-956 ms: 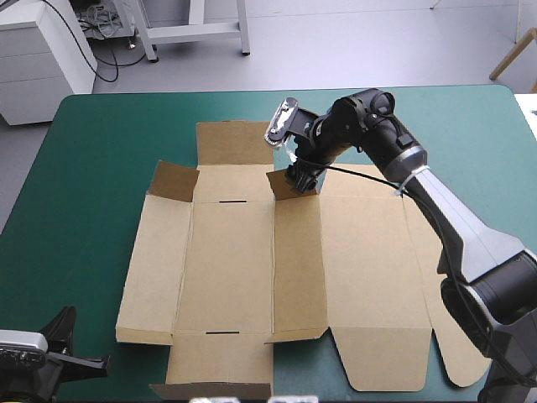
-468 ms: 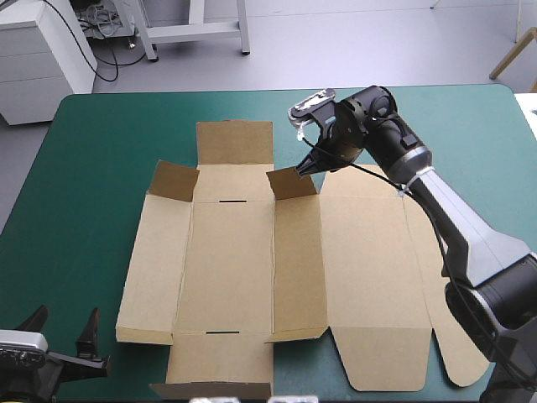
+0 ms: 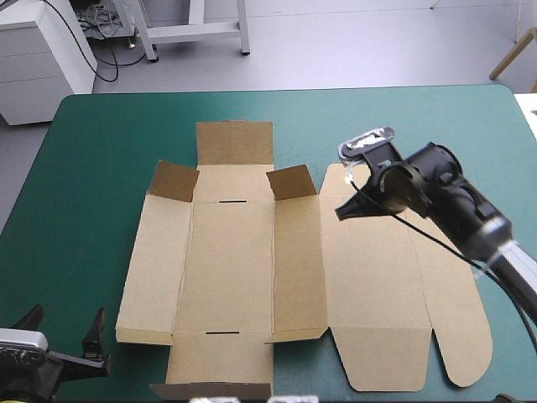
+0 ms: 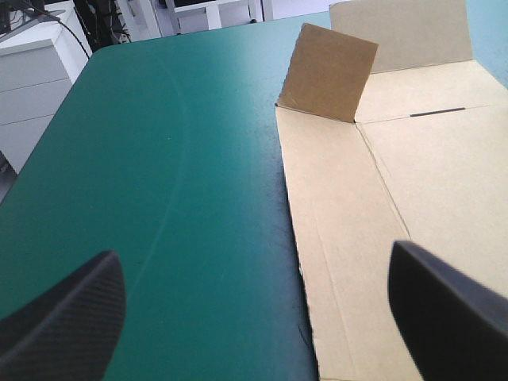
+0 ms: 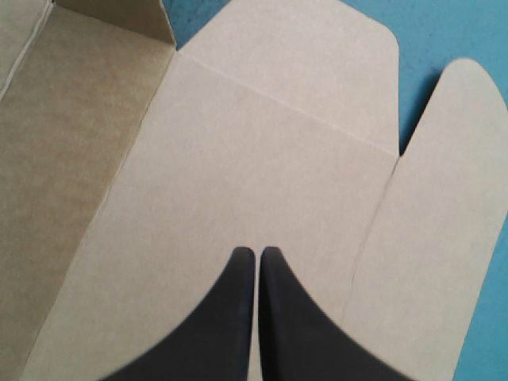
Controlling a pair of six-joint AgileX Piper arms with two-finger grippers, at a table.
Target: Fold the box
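The brown box (image 3: 252, 260) lies as a flat cut sheet across the table's middle. At its far side two small corner flaps stand raised, one on the left (image 3: 174, 180) and one on the right (image 3: 292, 181). My right gripper (image 3: 341, 213) hovers shut over the wide lid panel (image 5: 262, 151), holding nothing, a little right of the right flap (image 5: 119, 16). My left gripper (image 3: 69, 315) stands open at the table's near left corner, off the board. Ahead of that left gripper (image 4: 254, 317) lie the box's left edge and the raised left flap (image 4: 329, 71).
A wide strip of teal-green cover (image 3: 84, 185) shows left of the box, and a narrower one beyond its far flap (image 3: 235, 143). The lid's rounded tabs (image 3: 466, 353) reach toward the near right corner. The near flap (image 3: 220, 368) lies close to the table's front edge.
My right gripper shut and drew back to the right over the lid panel. My left gripper went from shut to open.
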